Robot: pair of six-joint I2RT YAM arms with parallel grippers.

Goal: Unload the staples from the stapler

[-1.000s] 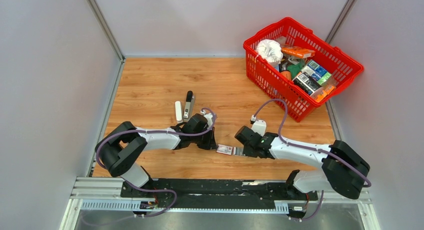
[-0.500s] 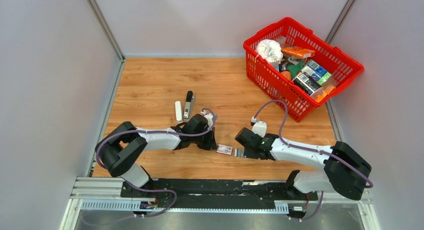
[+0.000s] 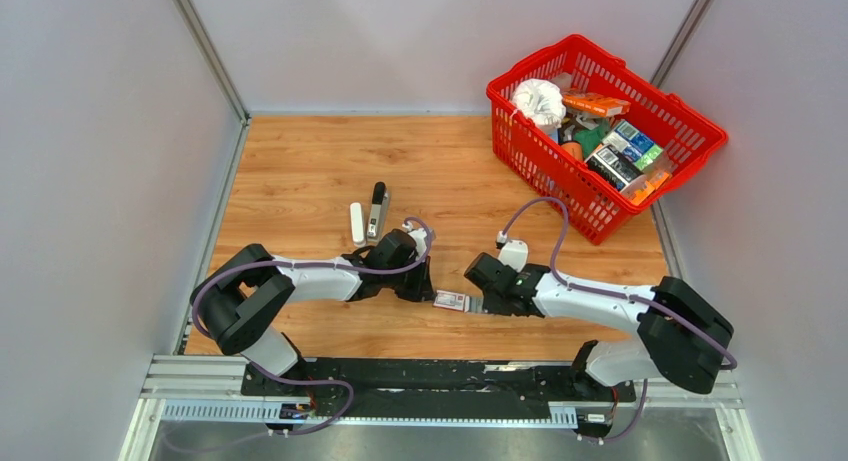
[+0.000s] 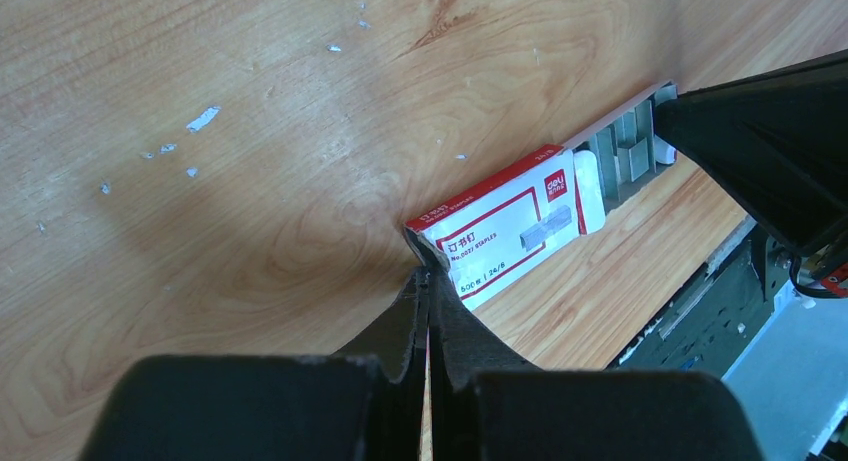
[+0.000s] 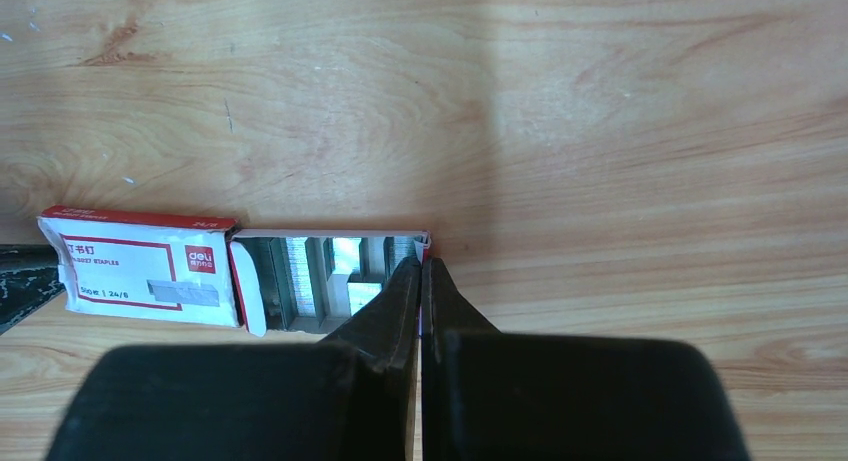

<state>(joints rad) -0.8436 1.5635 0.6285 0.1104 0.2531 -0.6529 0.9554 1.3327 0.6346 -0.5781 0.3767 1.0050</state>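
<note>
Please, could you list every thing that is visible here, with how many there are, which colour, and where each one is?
table: one, light wood, under everything.
basket: one, red, far right corner.
packets: several, mixed colours, inside the basket.
stapler: one, black and grey, left of centre.
white bar: one, white, just left of the stapler.
staple box: one, red and white, near edge, between the arms.
tray: one, pale, slid out of the box towards the right arm.
staples: several strips, silver-grey, in the tray.
flecks: several, pale, scattered on the wood.
left gripper: one, black, shut, tips at the box's closed end.
right gripper: one, black, shut, tips at the tray's end.
</note>
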